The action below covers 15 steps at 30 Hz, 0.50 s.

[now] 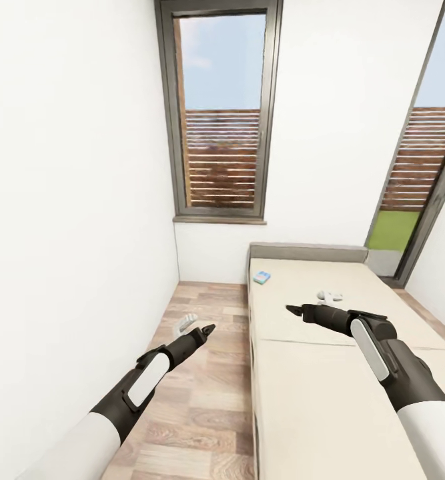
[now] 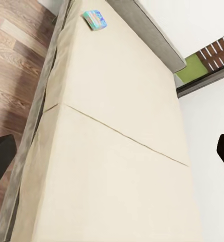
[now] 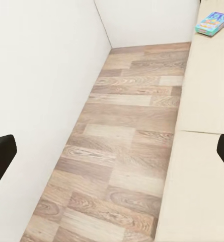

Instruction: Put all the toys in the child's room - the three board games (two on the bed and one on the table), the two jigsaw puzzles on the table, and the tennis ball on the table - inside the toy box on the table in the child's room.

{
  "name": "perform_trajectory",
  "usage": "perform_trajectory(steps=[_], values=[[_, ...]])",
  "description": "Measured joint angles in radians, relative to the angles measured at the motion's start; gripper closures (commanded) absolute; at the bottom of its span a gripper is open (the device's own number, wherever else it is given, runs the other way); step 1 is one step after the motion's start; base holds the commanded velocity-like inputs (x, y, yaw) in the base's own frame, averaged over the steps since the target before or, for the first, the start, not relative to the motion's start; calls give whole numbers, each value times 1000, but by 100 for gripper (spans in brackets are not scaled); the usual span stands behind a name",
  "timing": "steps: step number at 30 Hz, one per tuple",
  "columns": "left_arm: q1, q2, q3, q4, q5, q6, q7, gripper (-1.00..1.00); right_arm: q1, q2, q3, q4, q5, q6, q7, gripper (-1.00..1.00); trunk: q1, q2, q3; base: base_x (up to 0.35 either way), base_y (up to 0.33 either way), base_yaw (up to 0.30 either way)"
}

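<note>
the left gripper [image 1: 194, 327] hangs over the wood-plank floor [image 1: 202, 393] in the gap between the white wall [image 1: 75, 200] and the bed [image 1: 329, 400], its fingers spread apart and holding nothing. the right gripper [image 1: 315, 301] reaches out above the beige mattress, its two dark fingers parted, also with nothing between them. in both wrist views the dark fingertips [image 2: 1, 161] [image 3: 1, 159] sit at opposite edges of the picture, wide apart, with nothing in the span between.

beyond the right gripper, near the grey headboard [image 1: 307, 253] and close to the floor-side edge of the mattress, lies a small flat box in blue, a board game [image 1: 261, 277]. the left wrist view shows it as a thin blue-green box [image 2: 95, 19] resting flat on the bed [image 2: 117, 151] by the headboard end. the right wrist view catches it [image 3: 213, 22] at the mattress edge above the floor [image 3: 122, 151].

a seam crosses the mattress midway. behind the headboard a tall dark-framed window [image 1: 221, 113] shows sky and slatted wooden fencing, and a second glazed opening [image 1: 415, 187] at the right shows a patch of green.
</note>
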Motion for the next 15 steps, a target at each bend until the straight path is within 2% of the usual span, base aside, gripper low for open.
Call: perform_trajectory(steps=[15], values=[[0, -1, -2, 0, 0, 0, 0, -100, -1, -1, -1, -1, 0, 0, 0, -100, 0, 0, 0, 45, 41, 2]])
